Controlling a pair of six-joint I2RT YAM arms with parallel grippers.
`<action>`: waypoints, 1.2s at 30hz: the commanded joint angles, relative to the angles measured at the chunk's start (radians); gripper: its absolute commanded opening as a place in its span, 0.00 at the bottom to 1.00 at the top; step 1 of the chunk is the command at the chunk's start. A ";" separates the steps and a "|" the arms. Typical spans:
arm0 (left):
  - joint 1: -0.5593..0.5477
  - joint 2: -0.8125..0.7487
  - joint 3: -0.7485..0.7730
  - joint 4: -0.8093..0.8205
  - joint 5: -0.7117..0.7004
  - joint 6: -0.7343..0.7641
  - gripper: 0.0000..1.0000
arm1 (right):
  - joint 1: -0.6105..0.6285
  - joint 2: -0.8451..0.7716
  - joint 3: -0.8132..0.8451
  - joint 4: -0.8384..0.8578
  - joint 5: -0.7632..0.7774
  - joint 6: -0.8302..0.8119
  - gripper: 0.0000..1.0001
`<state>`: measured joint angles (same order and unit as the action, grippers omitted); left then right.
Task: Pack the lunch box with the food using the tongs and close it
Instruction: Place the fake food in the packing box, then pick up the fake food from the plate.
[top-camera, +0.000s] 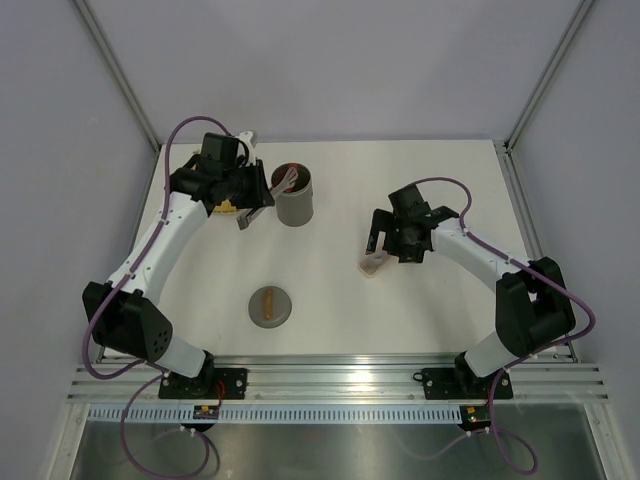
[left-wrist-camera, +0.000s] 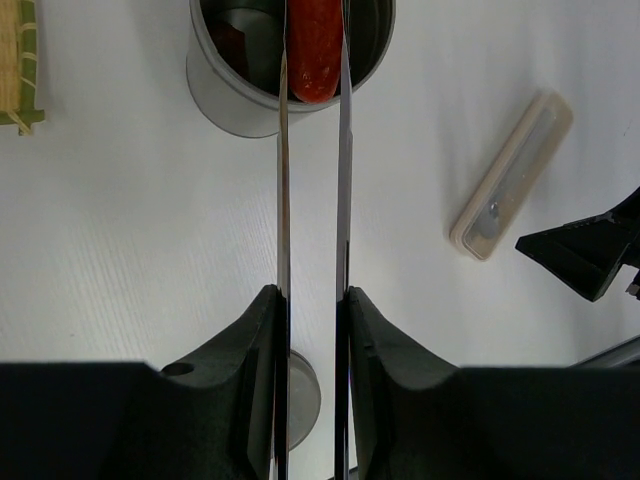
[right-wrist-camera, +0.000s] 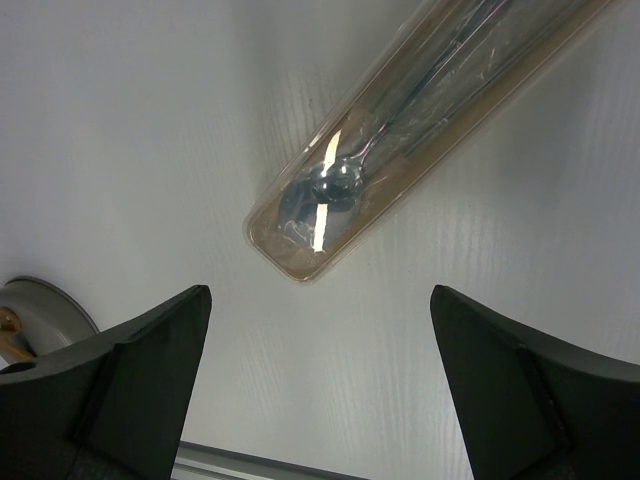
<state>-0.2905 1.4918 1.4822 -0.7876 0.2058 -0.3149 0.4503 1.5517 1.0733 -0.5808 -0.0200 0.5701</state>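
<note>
The left jaws stand partly closed, clamped on both arms of the tongs (left-wrist-camera: 342, 180). The tong tips pinch a red food piece (left-wrist-camera: 313, 45) at the open mouth of the lunch box (left-wrist-camera: 225, 100), which stands upright on the bench (top-camera: 400, 310). The piece looks soft, smooth and light, so it should be squeezed gently across its middle to prevent slipping or crushing. The right jaws are fully spread and empty above the cutlery case (right-wrist-camera: 400, 150), at 4 o'clock from the lunch box.

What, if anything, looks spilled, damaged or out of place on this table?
Nothing stands out. The lunch box stands upright, its lid lies flat nearby, the cutlery case looks intact, and nothing is spilled.
</note>
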 joint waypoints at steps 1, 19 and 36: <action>-0.010 0.002 0.021 0.090 0.018 0.005 0.01 | 0.010 -0.021 0.008 -0.008 -0.001 0.008 0.99; -0.047 -0.004 0.092 0.028 -0.011 0.056 0.31 | 0.024 0.007 0.036 -0.019 0.000 0.016 0.99; 0.213 -0.079 0.122 -0.019 -0.174 -0.001 0.12 | 0.031 0.007 0.036 -0.016 0.000 0.008 0.99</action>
<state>-0.1669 1.4139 1.5963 -0.8143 0.0662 -0.2783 0.4698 1.5585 1.0752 -0.5991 -0.0196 0.5804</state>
